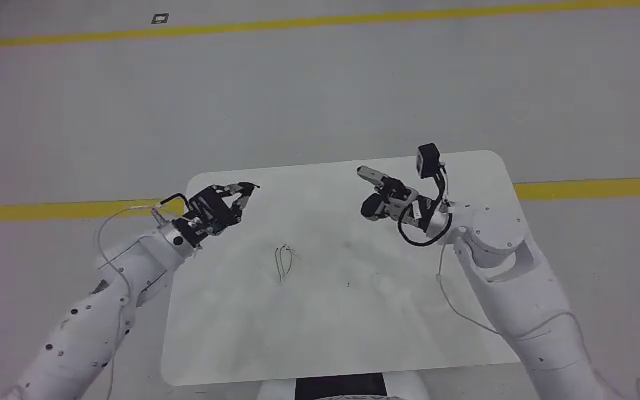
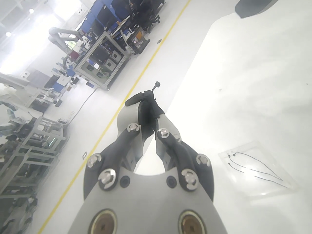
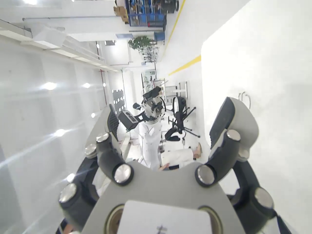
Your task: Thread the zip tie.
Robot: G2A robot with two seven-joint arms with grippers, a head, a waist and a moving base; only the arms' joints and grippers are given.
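My left gripper (image 2: 149,98) is shut on a thin black zip tie (image 2: 156,85); its small head pokes out past the fingertips and the strap is hidden between the pads. From above, that gripper (image 1: 243,192) hangs over the table's far left corner. Across the white table (image 1: 400,320), my right gripper (image 1: 366,192) stands open and holds nothing. Its fingertips (image 3: 225,109) are spread wide, facing the left arm (image 3: 152,105).
Three more black zip ties (image 1: 284,260) lie loose on a clear plastic sheet (image 2: 256,169) left of the table's middle, also seen as the ties (image 3: 245,97) from the right wrist. A yellow floor line (image 1: 60,210) runs past the table.
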